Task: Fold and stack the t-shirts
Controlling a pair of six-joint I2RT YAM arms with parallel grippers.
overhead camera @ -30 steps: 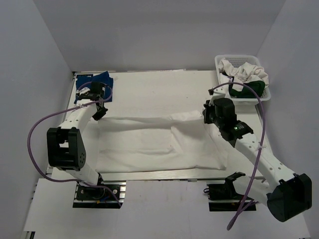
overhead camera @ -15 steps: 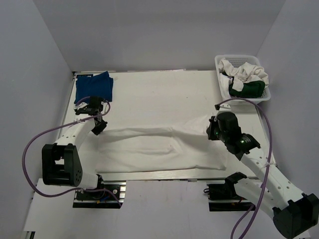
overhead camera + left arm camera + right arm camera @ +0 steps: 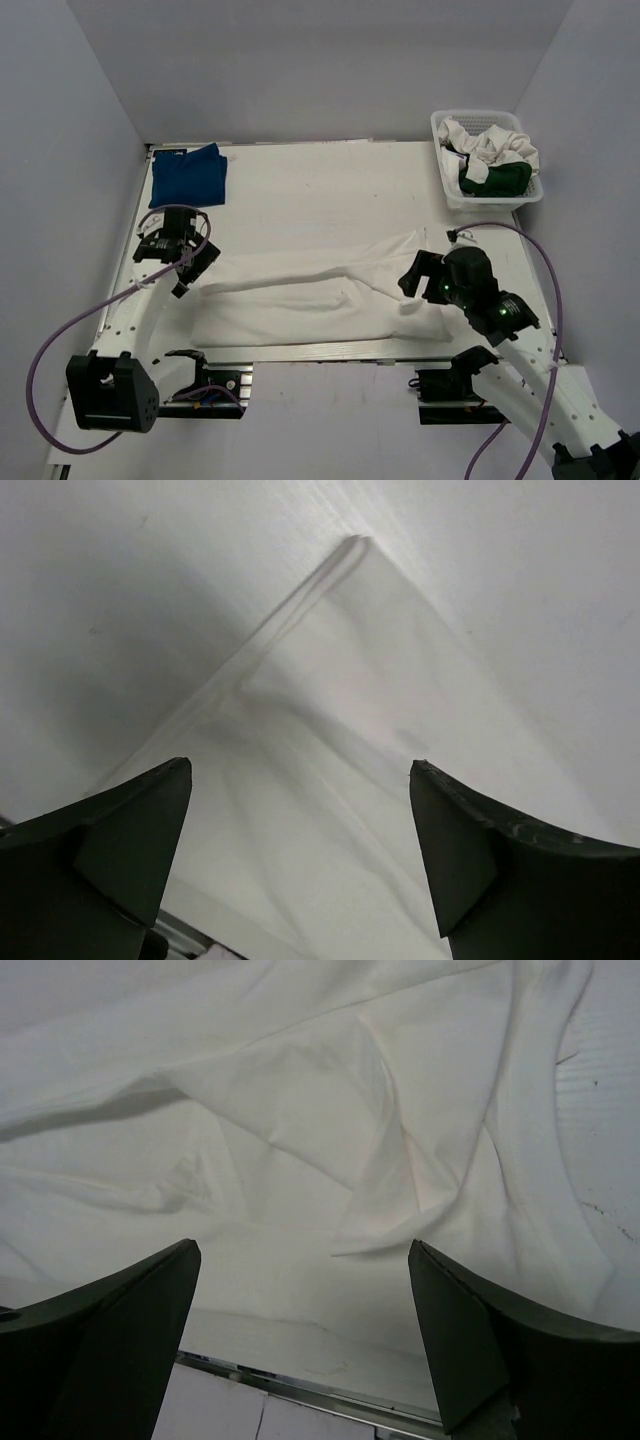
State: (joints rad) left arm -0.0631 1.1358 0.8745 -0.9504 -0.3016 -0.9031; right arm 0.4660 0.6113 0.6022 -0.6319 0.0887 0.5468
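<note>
A white t-shirt [image 3: 320, 300] lies folded lengthwise along the table's front edge, rumpled at its right end. My left gripper [image 3: 195, 272] hovers open at the shirt's left end; in the left wrist view the cloth [image 3: 350, 730] lies flat below the empty left gripper [image 3: 300, 765]. My right gripper [image 3: 414, 282] stands open over the right end, where wrinkled cloth [image 3: 300, 1110] shows beneath the empty right gripper [image 3: 303, 1245]. A folded royal blue t-shirt [image 3: 188, 176] lies at the back left. White t-shirts [image 3: 490, 143] and a dark green one [image 3: 497, 180] are heaped in the basket.
The white lattice basket [image 3: 452, 192] stands at the back right corner. The table's metal front rail [image 3: 320, 352] runs just below the shirt's near edge. Purple cables [image 3: 75, 330] loop beside both arms.
Both grippers opened and let go of the white shirt's folded-over edge. Both moved toward the near edge, and the shirt now lies in a narrower fold.
</note>
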